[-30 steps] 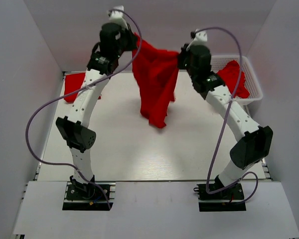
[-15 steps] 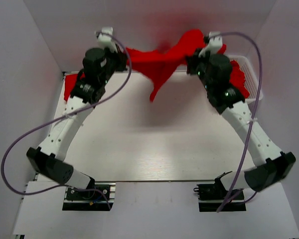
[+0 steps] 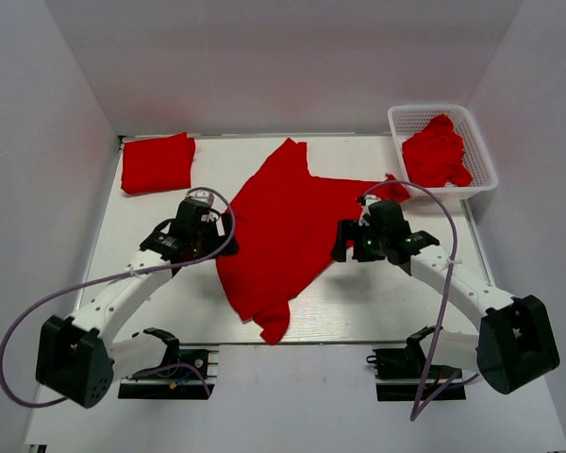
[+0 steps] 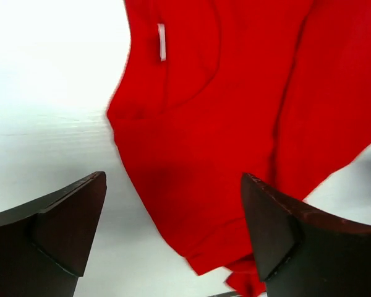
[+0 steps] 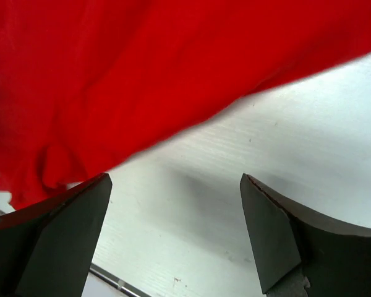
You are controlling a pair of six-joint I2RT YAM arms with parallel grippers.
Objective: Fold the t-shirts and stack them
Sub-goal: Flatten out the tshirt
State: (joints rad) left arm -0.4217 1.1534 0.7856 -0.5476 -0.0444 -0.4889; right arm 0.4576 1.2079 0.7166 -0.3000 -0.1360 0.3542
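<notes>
Spread t-shirt (image 3: 288, 222): plain bright red soft cloth, no print. It lies opened but rumpled on the white wood-grain table (image 3: 358, 302), set at a slant, with one corner trailing toward the near table edge. The left wrist view shows its curved neckline and a small white label (image 4: 161, 41).

Left gripper (image 3: 217, 236): low, just beside the spread t-shirt's left edge. Its dark wedge-shaped fingers (image 4: 62, 229) are spread wide, with nothing between them but cloth lying flat below.

Right gripper (image 3: 342, 243): just beside the spread t-shirt's right edge. Its fingers (image 5: 278, 235) are likewise splayed wide and grasp nothing; the red hem and bare table show beneath.

Folded red t-shirt (image 3: 157, 162): a flat, roughly square pad, far-left of the spread t-shirt and well apart from it.

White plastic lattice basket (image 3: 481, 151): far-right of the spread t-shirt, holding a crumpled red heap of t-shirts (image 3: 436, 151).
</notes>
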